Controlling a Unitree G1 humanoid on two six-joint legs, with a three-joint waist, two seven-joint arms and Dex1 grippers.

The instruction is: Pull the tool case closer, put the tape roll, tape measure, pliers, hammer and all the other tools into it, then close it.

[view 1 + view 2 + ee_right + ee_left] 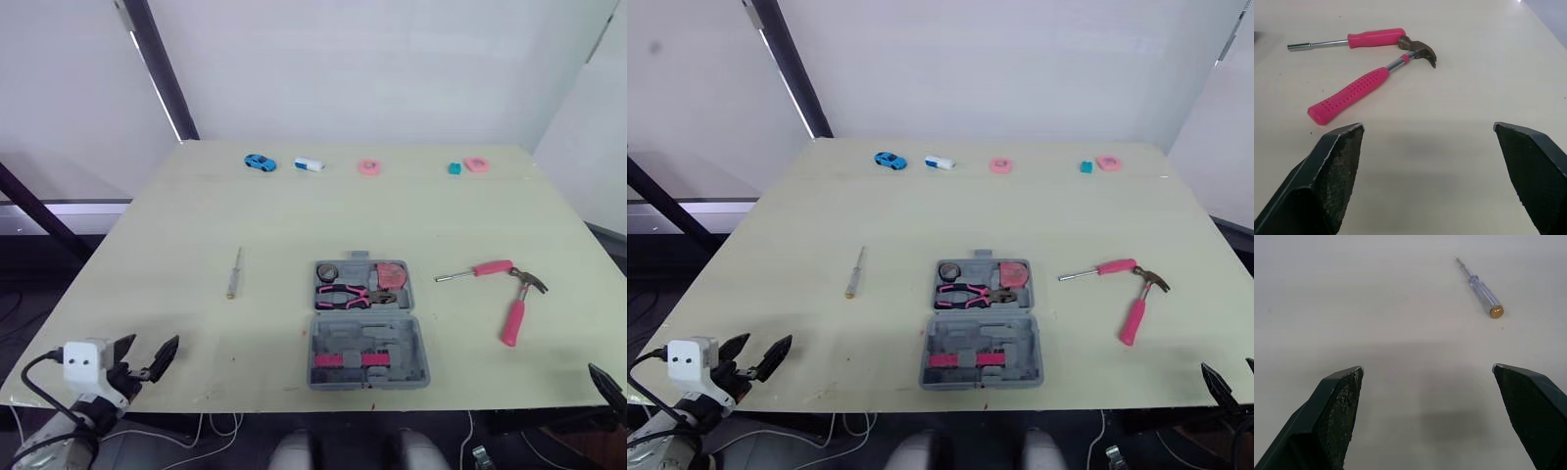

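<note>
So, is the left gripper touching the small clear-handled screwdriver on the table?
Apart. The left wrist view shows bare table between the open left gripper and the clear-handled screwdriver.

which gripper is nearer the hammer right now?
Right. The right gripper sits open at the near right edge of the table, just short of the hammer; the left gripper is open at the near left corner, with the tool case between.

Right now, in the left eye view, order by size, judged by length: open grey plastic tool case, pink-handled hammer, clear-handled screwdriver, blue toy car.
Largest first:
open grey plastic tool case
pink-handled hammer
clear-handled screwdriver
blue toy car (farthest away, so true size unsure)
</note>
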